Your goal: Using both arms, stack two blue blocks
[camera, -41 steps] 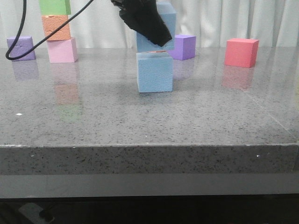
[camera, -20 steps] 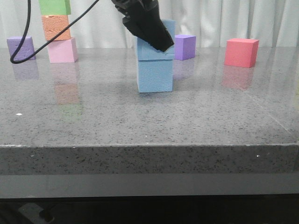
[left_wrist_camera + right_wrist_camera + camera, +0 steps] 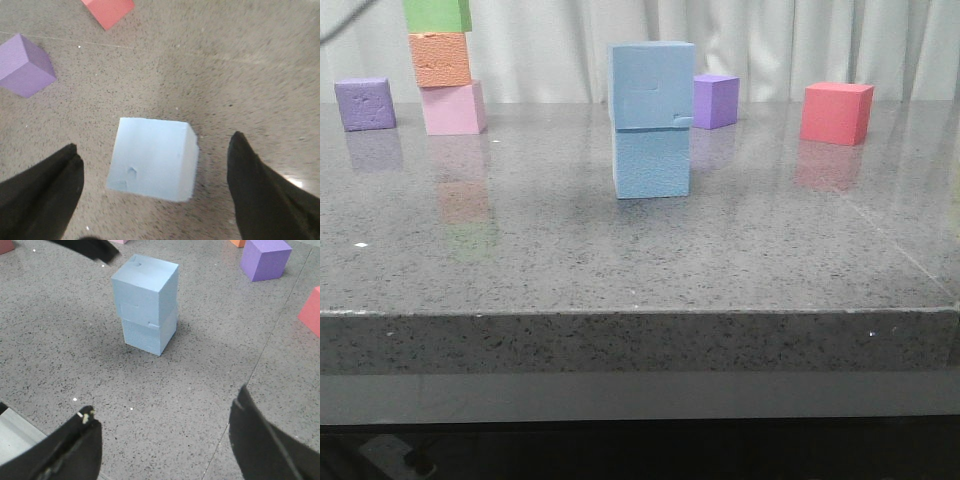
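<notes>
— Blue on blue at mid-table: the upper blue block (image 3: 651,85) sits on the lower blue block (image 3: 652,163), faces touching. The top one carries rectangular groove marks on its front and overhangs slightly at one side, a small lip showing at the seam.

— Grippers?

— Neither touches the pair. In the left wrist view the left gripper (image 3: 155,195) hangs above the stack with its fingers (image 3: 42,192) spread wide, one either side of the upper block's top face (image 3: 152,157), clear gaps on both sides. That top face has a small dent near one corner.

— Right side?

— The right gripper (image 3: 165,440) also stands apart, fingers (image 3: 267,442) wide, holding nothing, with the stack (image 3: 147,302) well away from it across bare stone. A black finger of the other arm (image 3: 87,247) shows at that view's far edge, beyond the blocks.

— Surroundings from the front?

— Grey speckled table (image 3: 620,260), white curtain (image 3: 770,40) behind. At far left, a pink cube (image 3: 453,108) with an orange cube (image 3: 440,58) on it and a green cube (image 3: 437,14) on top of that. A purple cube (image 3: 365,104) stands just left of that tower. A second purple cube (image 3: 716,100) sits behind the blue pair, slightly right. A red cube (image 3: 836,112) stands alone, well off to the right.

— Arms in the front view?

— Not in frame.
</notes>
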You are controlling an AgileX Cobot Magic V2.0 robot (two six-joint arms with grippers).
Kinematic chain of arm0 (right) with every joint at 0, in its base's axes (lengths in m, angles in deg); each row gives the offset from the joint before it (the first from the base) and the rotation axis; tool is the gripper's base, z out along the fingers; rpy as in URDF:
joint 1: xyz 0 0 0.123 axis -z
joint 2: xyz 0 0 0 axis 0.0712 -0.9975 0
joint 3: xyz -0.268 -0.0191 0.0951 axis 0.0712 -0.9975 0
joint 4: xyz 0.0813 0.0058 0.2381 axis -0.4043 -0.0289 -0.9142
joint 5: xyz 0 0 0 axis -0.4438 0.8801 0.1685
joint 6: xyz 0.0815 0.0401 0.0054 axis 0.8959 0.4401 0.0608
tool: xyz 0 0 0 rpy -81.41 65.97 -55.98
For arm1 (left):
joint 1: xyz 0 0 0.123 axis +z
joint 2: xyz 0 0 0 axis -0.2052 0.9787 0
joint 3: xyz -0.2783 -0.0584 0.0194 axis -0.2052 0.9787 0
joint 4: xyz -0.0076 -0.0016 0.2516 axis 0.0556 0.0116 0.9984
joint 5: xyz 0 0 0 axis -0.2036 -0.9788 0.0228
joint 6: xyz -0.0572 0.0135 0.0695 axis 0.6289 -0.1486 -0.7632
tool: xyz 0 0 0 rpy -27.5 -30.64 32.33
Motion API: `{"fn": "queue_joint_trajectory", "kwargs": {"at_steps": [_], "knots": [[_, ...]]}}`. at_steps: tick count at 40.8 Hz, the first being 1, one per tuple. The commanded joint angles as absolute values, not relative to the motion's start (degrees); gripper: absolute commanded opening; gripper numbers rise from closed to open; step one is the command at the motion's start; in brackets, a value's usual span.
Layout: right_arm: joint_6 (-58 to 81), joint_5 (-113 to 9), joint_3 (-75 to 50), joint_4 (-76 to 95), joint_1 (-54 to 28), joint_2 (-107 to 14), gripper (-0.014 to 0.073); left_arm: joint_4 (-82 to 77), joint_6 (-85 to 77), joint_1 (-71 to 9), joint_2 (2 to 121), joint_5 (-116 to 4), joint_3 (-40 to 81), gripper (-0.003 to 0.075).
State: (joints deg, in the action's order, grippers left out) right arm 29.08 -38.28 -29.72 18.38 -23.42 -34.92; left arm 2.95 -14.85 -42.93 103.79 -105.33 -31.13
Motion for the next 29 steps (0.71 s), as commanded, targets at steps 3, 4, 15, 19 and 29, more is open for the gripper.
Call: {"fn": "queue_joint_trajectory", "kwargs": {"at_steps": [3, 4, 15, 19, 29], "knots": [[28.5, -42.63, -27.97, 18.73, -23.37, -34.55, 0.0542, 4.14, -3.2, -43.37, 95.29, -104.16, -32.91, 0.0565], [28.5, -42.63, -27.97, 18.73, -23.37, -34.55, 0.0542, 5.32, -1.41, -43.37, 94.2, -104.47, -32.91, 0.0565], [28.5, -42.63, -27.97, 18.73, -23.37, -34.55, 0.0542, 12.29, 14.69, -43.37, 83.05, -110.0, -31.81, 0.0565], [28.5, -42.63, -27.97, 18.73, -23.37, -34.55, 0.0542, 12.29, 16.33, -43.47, 78.31, -109.89, -27.66, 0.0565], [28.5, -42.63, -27.97, 18.73, -23.37, -34.55, 0.0542, 12.4, 16.67, -43.47, 64.48, -104.86, -7.54, 0.0565]]}}
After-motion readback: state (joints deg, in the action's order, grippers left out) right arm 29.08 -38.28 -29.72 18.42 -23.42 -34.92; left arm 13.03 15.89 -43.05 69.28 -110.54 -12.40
